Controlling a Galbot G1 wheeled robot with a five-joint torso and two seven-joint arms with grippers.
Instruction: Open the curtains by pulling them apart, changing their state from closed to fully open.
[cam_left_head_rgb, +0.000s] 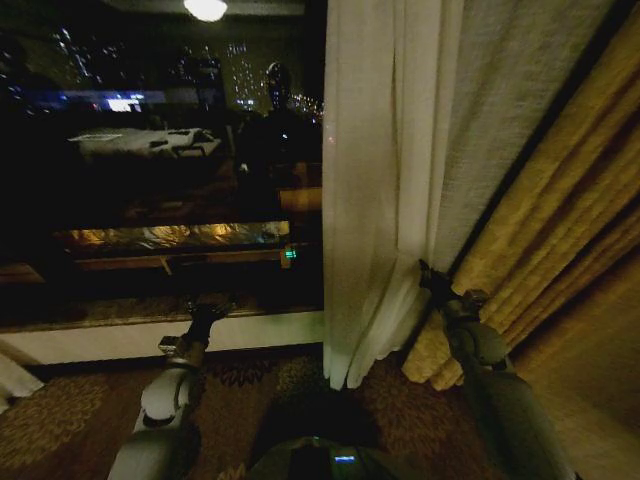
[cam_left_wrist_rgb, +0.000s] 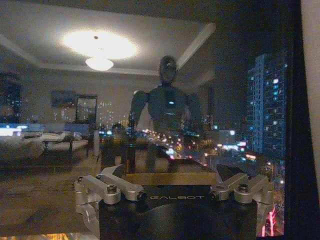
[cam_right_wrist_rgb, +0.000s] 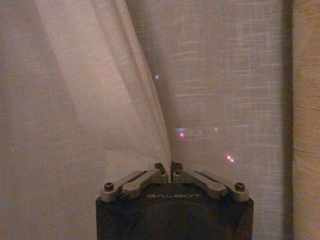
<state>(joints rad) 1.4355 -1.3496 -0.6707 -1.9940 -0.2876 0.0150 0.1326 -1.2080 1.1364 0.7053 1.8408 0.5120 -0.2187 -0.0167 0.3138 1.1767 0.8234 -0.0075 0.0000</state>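
In the head view, the sheer curtain hung bunched on the right side of the window, its lower part drawn in toward the right gripper. That gripper sat low against the cloth, at the seam between the sheer panel and the yellow drape just beside it. The glass to the left of the curtain stood bare and dark, with city lights and the room's reflection in it. The left gripper was raised in front of the sill, well apart from the cloth; whether its fingers were apart could not be told from here. Patterned carpet lay below.

In the left wrist view, the left gripper faced the bare glass, its linkages splayed wide to both sides and nothing between them. The robot's reflection stood in the pane under a ceiling lamp.

In the right wrist view, the right gripper had its fingers drawn together on a fold of the curtain, which rose from the pinch as a taut pleat. Small lights glowed through the weave. The drape showed at one edge.
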